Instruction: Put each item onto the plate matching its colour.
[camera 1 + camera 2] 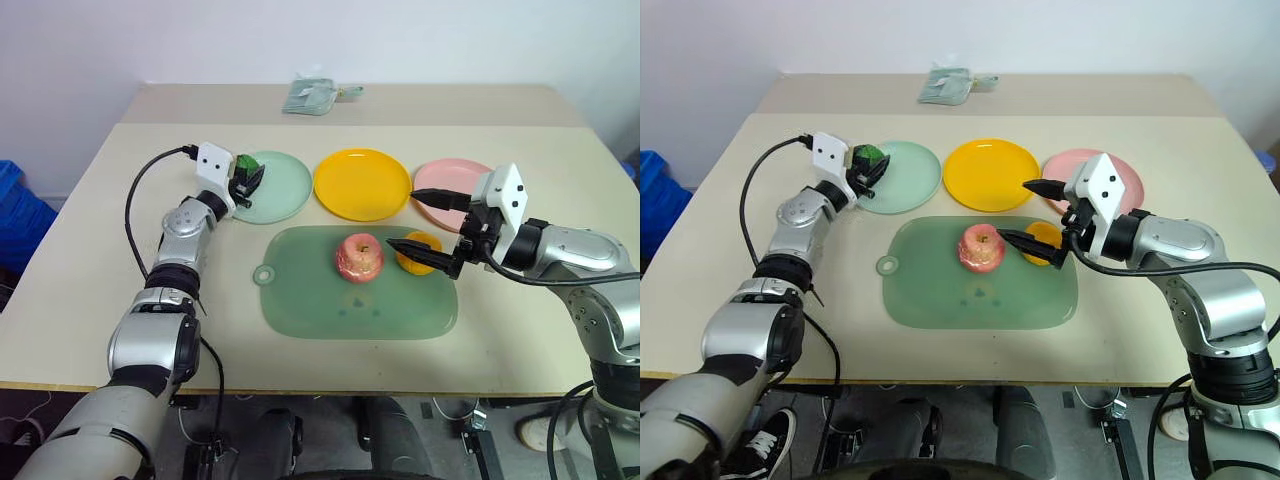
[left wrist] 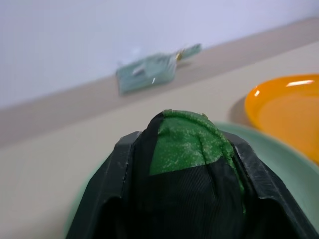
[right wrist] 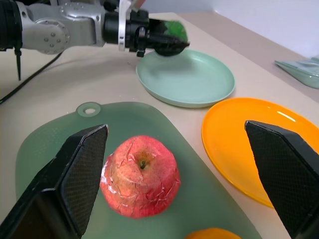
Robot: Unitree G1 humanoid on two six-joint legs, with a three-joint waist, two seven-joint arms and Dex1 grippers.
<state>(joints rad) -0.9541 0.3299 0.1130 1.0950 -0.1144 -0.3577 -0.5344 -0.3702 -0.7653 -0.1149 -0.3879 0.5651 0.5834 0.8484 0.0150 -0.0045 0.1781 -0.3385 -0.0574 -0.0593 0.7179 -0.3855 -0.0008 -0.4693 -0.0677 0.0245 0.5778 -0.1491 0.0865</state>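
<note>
Left end effector [image 1: 249, 177]: I see its two black fingers clamped on the dark green-and-black toy ball [image 2: 187, 144], one finger on each side. The ball is held over the near-left rim of the round mint-green plastic plate [image 1: 280, 190]; I cannot tell whether it touches the plate.

Right end effector [image 1: 1035, 212]: fingers spread wide apart, holding nothing. I see it hanging over the right part of the large translucent green mat [image 1: 330, 300], one fingertip over the edge of the round yellow plastic plate [image 1: 445, 180], the other just beside the apple.

Pinkish-red toy apple with a stem [image 1: 359, 257]: sits upright on the mat, near its far edge, between the spread right fingers as the right wrist view shows it.

Rounded orange-yellow toy fruit [image 1: 418, 250]: lies on the mat to the right of the apple, partly behind the right end effector.

Round yellow plastic plate [image 1: 362, 183]: bare, standing between the mint-green and pink plates on the beige table [image 1: 90, 290].

Folded teal cloth [image 1: 310, 96]: lies at the table's far side, well apart from the plates.
</note>
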